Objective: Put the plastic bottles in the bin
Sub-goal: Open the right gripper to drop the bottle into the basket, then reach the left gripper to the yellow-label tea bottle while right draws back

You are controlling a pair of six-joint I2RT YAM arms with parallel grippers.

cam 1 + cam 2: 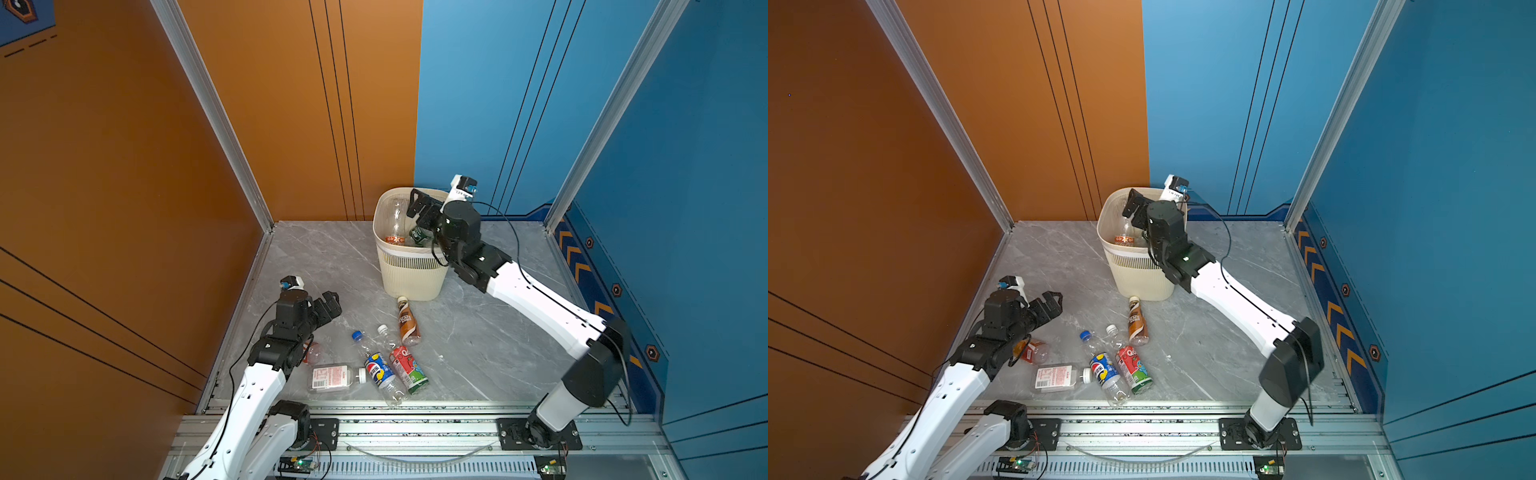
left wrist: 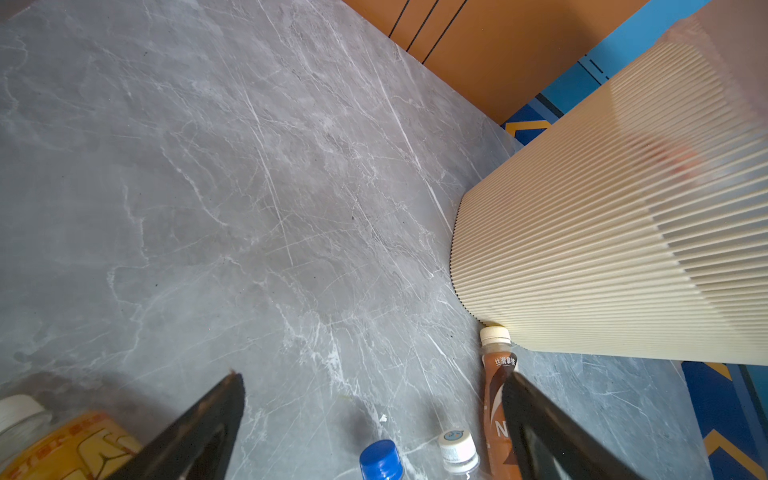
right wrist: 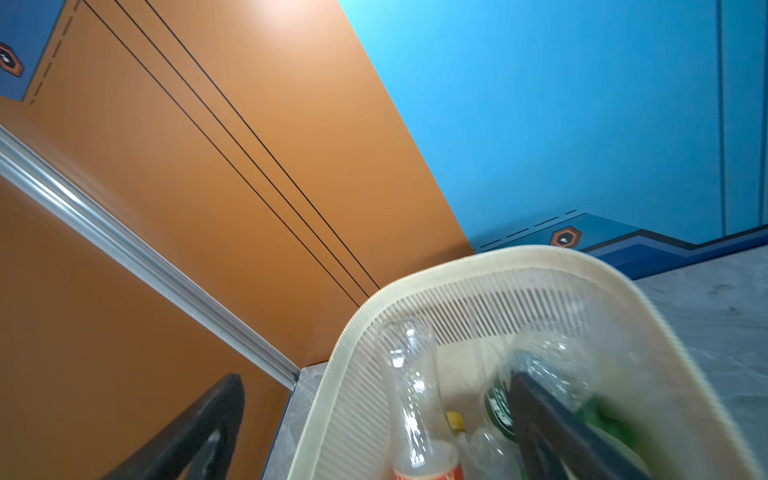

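Robot arm at the bin: the right gripper [image 1: 417, 208] hangs over the mouth of the bin [image 1: 411, 278], its jaws spread wide and gripping nothing. The cream bin, ribbed and slotted down its sides, stands toward the far edge of the grey marbled surface [image 1: 478, 332], about midway along that edge.

Inside it, a clear bottle [image 3: 411, 395] with a red-and-orange label leans on end against the inner wall. Beside that is a green bottle [image 3: 498, 409], blurred and partly hidden behind one finger of the right gripper in the right wrist view.

Five more bottles lie on the surface between the bin and the near edge. A brown bottle [image 1: 407, 326] lies on its side with its cream cap right at the foot of the bin. Closer to the near edge, a blue-capped bottle [image 1: 380, 370] with a blue label and a white-capped bottle [image 1: 409, 368] with a red-and-green label lie side by side, caps pointing toward the far edge. To their left, a flat bottle [image 1: 332, 378] with a white-and-red label lies on its side, its white cap turned toward the blue-capped bottle. An orange-labelled bottle [image 1: 1034, 351] lies partly hidden under the left arm.

The left gripper [image 1: 328, 305] hovers above the surface toward the left edge, jaws parted wide and empty, well apart from the bin.
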